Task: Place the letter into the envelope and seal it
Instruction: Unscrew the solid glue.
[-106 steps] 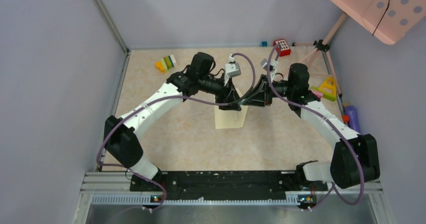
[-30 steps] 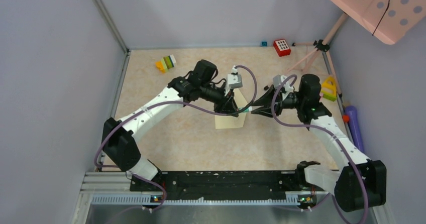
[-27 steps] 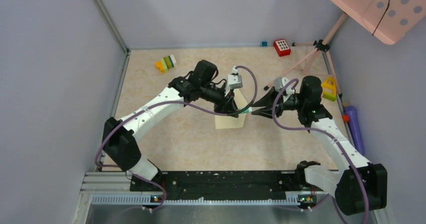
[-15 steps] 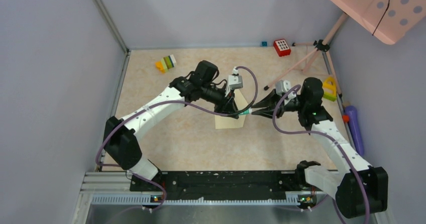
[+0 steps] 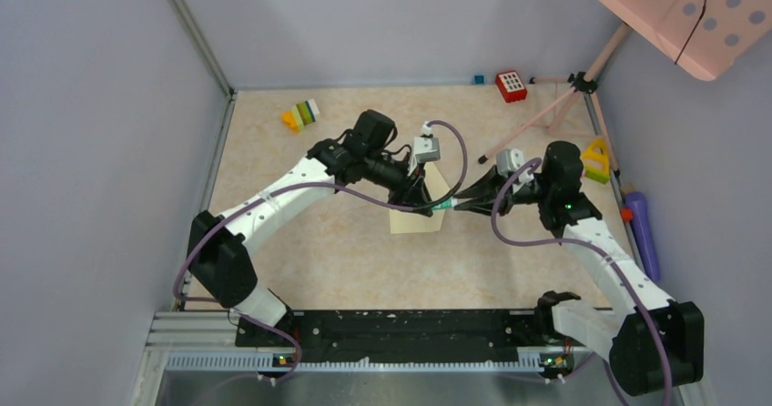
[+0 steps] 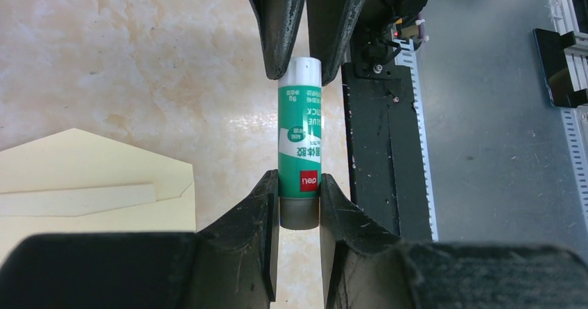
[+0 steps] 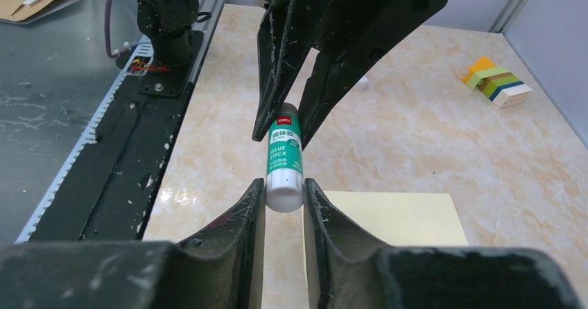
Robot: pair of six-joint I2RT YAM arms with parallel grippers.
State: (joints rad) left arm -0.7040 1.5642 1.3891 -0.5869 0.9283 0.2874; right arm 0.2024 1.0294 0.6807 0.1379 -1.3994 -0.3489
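The left end effector [image 6: 299,181] is gripping the dark grey end of a green glue stick [image 6: 299,136], its two fingers narrowed onto the tube from both sides. The right end effector [image 7: 283,184] is facing it from the other side and is pinching the stick's white end in the same narrow way, so both are holding one glue stick between them, tip to tip, above the table [image 5: 346,242].

The envelope [image 6: 90,177] is lying flat on the table, below and off to the left of the left end effector's fingers in the left wrist view, with its pointed flap lying open. In the right wrist view it is showing as a pale yellow sheet just beyond the right end effector's fingers, to their right. From above, the left end effector is hanging over the envelope's far part and hiding some of it.

Coloured toy blocks [image 5: 301,114] are sitting well beyond the left end effector, near the far wall.
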